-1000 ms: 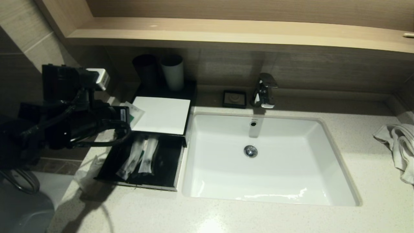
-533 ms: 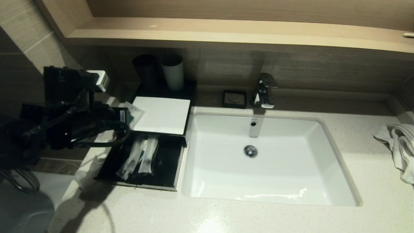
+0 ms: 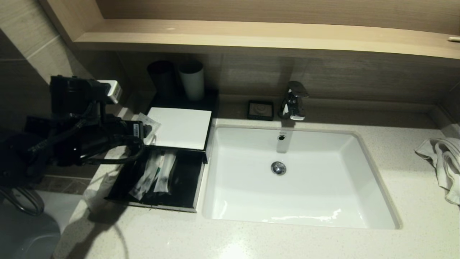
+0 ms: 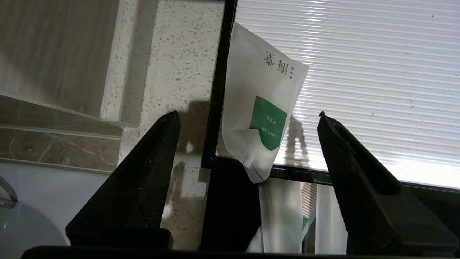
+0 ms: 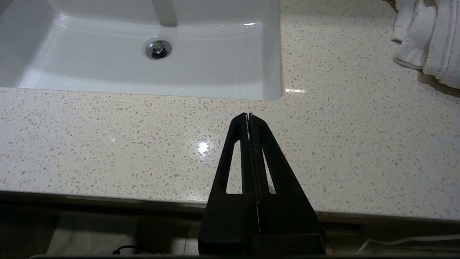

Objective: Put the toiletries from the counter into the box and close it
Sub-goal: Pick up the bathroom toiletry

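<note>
Presently your left gripper (image 4: 248,118) hovers at the left front corner of the box's white top panel, its two black fingers (image 4: 151,162) spread wide apart with nothing between them in contact. One short packet (image 4: 260,104), white with a green square label, lies across the box's black left edge, partly on the ribbed white panel (image 4: 359,72) and partly overhanging toward the drawer (image 3: 187,183); neither finger touches it. In the head view the same short packet (image 3: 148,124) shows at the panel's left edge, just beside the gripper.

You will find the drawer pulled out on the near side of the box. Two long slim packets (image 3: 158,172) lie in it, side by side and slightly fanned, toward its left half. The box is therefore not closed.

Your right gripper (image 5: 249,117) is parked over the counter (image 5: 107,144), on the near side of the basin (image 5: 143,72), with its fingers pressed together and holding nothing.

Relative to the box: two cups (image 3: 192,81) stand at its rear, a small black soap dish (image 3: 260,109) sits to its right beside the tap (image 3: 294,100), and a white towel (image 3: 442,162) lies well apart at the counter's far right.
</note>
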`<state>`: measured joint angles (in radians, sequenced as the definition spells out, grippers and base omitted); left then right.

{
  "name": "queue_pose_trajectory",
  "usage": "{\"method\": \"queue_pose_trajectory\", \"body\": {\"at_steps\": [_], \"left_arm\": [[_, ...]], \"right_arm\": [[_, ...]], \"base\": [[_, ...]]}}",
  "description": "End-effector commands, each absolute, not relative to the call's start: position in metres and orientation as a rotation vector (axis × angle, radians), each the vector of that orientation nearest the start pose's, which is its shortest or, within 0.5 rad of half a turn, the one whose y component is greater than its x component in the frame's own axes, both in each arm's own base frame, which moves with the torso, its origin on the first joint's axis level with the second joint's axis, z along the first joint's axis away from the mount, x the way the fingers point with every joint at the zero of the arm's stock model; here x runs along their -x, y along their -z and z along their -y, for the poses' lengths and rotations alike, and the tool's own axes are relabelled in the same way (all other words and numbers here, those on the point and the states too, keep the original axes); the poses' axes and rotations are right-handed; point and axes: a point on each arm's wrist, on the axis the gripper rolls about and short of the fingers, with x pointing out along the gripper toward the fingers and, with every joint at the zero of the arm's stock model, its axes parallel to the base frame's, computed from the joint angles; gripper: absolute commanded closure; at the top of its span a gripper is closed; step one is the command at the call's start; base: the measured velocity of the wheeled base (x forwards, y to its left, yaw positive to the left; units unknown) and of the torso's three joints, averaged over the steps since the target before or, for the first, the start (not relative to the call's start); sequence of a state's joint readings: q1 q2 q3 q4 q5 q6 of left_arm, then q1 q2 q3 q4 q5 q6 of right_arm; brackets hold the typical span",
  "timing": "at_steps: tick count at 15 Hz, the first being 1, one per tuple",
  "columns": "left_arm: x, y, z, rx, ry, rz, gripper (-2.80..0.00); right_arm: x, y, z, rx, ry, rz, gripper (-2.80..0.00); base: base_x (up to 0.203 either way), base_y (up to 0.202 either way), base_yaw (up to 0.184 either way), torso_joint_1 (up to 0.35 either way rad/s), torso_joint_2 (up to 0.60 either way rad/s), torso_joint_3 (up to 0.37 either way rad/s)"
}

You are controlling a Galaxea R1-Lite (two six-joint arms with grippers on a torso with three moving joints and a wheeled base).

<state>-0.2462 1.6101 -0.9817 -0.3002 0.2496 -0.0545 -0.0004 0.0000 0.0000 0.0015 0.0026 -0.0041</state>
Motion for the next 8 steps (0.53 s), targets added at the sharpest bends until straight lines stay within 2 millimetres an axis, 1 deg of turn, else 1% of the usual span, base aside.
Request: {"method": "queue_pose_trajectory", "body": {"at_steps": [1,8], "left_arm": [[-0.2897,-0.2217,0.0668,-0.028,-0.014,-0.328,-2.80],[-0.2967,-0.2140,0.0686,-0.016,-0.017,-0.351,-2.80]], "right_arm": [[0.0228,-0.0753,-0.0001,0.005,-0.003,-0.002,0.00],[0.0228,-0.0753,-0.0001,0.005,-0.003,-0.002,0.00]], "base": [[0.000,0.000,0.000,0.000,0.00,0.000],[0.000,0.000,0.000,0.000,0.00,0.000]]}}
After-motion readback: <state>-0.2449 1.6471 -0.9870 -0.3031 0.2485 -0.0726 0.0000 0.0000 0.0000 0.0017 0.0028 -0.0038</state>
